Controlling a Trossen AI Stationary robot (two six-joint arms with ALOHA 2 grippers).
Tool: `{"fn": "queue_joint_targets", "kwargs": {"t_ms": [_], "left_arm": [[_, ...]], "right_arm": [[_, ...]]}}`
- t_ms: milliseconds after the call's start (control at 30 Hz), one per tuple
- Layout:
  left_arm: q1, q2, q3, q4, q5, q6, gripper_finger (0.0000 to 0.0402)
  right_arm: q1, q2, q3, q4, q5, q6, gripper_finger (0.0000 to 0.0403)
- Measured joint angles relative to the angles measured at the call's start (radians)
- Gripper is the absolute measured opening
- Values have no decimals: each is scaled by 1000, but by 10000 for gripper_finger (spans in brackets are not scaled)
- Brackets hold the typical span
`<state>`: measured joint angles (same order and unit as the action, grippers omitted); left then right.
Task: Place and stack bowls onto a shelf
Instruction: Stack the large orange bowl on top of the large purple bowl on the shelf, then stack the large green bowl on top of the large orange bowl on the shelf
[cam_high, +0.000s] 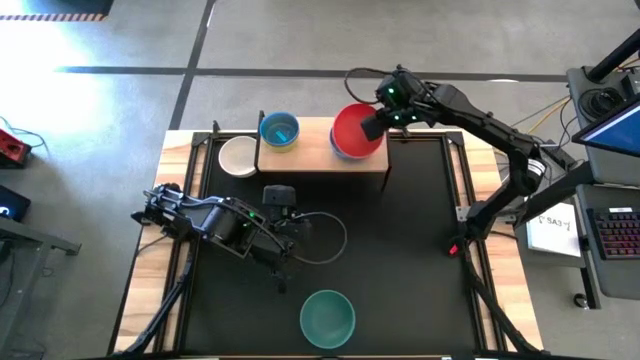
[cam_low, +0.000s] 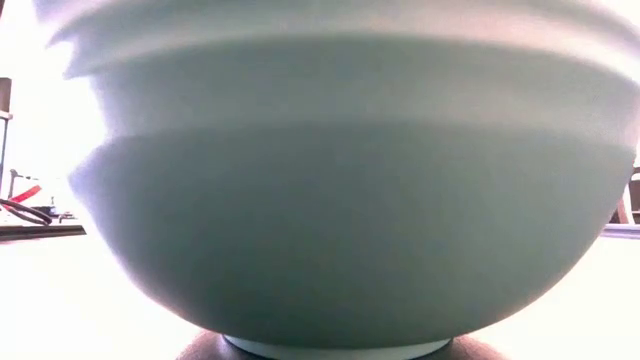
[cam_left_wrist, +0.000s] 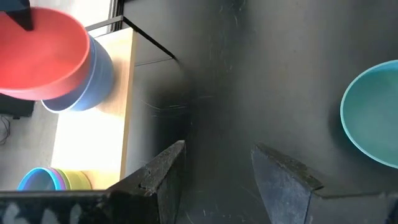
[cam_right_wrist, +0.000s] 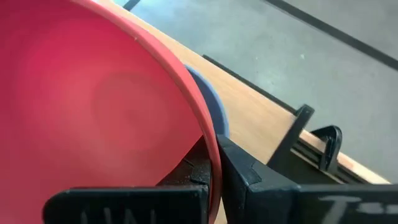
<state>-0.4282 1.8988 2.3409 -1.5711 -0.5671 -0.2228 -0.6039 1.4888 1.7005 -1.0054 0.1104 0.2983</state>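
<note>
Red bowl (cam_high: 355, 130), round, smooth, glossy plastic

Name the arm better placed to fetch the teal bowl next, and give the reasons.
Left. The left gripper hangs open over the table, empty, near the teal bowl. The right gripper is shut on the red bowl at the shelf, farther away.

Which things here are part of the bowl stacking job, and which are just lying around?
Job:
red bowl pinched at its rim by the right hand, above a lavender-blue bowl
blue bowl stack
white bowl
teal bowl
shelf
left hand, open

Lying about:
keyboard
paper sheet
</note>
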Motion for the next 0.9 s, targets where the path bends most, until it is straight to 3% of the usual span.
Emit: {"fn": "queue_joint_targets", "kwargs": {"t_ms": [267, 667, 900], "left_arm": [[0, 0, 0, 0, 0, 0, 167], [0, 0, 0, 0, 0, -16, 167], [0, 1, 0, 0, 5, -78, 167]], "right_arm": [[-5, 22, 41, 0, -7, -66, 24], [-6, 11, 47, 24, -6, -127, 127], [-6, -35, 47, 99, -6, -143, 153]]}}
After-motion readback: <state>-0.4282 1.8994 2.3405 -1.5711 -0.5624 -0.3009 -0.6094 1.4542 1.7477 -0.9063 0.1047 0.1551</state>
